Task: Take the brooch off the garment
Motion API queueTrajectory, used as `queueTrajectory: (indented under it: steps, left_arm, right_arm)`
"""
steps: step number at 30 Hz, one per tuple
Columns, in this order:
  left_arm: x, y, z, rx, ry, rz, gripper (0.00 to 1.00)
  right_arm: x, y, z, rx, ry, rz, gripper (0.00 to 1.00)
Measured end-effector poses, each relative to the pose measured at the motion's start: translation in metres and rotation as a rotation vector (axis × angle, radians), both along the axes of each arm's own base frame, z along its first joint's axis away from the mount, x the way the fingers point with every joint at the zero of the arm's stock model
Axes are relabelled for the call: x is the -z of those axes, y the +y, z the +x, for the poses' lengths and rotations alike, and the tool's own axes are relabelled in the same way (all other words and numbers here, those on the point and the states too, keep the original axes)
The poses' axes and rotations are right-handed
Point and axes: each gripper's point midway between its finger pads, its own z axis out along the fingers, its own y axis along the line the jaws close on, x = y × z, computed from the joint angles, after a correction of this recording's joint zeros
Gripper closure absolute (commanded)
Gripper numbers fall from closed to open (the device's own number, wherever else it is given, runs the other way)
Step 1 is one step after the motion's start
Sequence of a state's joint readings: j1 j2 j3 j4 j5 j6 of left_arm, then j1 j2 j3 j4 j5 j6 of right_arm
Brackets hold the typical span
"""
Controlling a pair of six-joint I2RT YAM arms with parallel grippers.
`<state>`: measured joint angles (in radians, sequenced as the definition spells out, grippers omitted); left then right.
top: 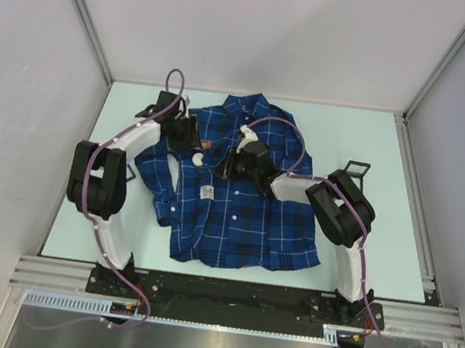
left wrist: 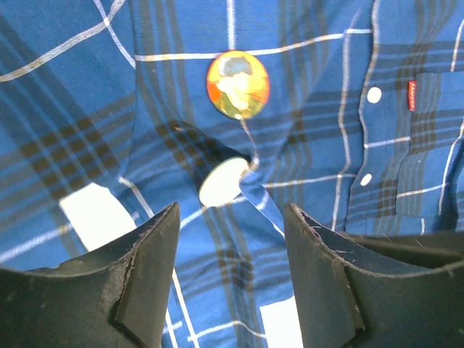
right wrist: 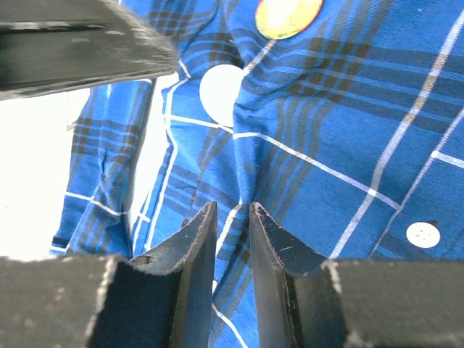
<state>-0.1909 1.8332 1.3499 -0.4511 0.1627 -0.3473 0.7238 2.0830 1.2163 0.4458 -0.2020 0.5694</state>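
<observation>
The garment [top: 238,200] is thin woven cloth, matt and soft, creased into folds. Its buttons [left wrist: 374,94] look like smooth white plastic with a faint shine. The brooch [left wrist: 238,84] has a glossy printed face. A white disc [left wrist: 223,181] just beside it is smooth; its material cannot be told. The left gripper [left wrist: 232,217] and right gripper [right wrist: 232,210] have matt black fingers [left wrist: 145,268], seemingly plastic, scuffed and scratched at the edges. The worktop [top: 332,127] is smooth, matt pale green. Brushed metal rails [top: 42,274] line its near edge.
</observation>
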Motion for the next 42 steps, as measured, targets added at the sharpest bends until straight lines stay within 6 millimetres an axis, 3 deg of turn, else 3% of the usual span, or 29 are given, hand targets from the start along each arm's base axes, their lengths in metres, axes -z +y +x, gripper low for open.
queueTrajectory:
  steps: [5,9,18,21,27,34,42]
  left_arm:
    - [0.036,-0.002,-0.001,0.024,0.095,-0.079,0.36]
    - [0.048,-0.012,-0.007,0.052,0.136,-0.111,0.37]
    - [0.046,-0.023,-0.005,0.072,0.129,-0.163,0.54]
    - [0.047,-0.025,-0.005,0.073,0.123,-0.168,0.55]
    - [0.048,-0.038,-0.014,0.100,0.122,-0.146,0.48]
    - [0.033,-0.066,-0.020,0.153,0.062,-0.093,0.40]
    - [0.033,-0.069,-0.018,0.166,0.049,-0.074,0.40]
  right_arm:
    - [-0.005,0.004,-0.002,-0.022,-0.004,0.028,0.72]
    - [-0.009,0.005,-0.001,-0.031,-0.011,0.045,0.72]
    - [-0.010,0.005,-0.001,-0.028,-0.003,0.054,0.73]
    - [-0.009,0.005,-0.001,-0.024,-0.002,0.053,0.73]
    - [-0.008,0.002,0.003,-0.002,-0.004,0.047,0.73]
    - [-0.005,-0.002,0.006,0.015,0.010,0.039,0.73]
    - [-0.003,-0.006,0.007,0.014,0.013,0.036,0.73]
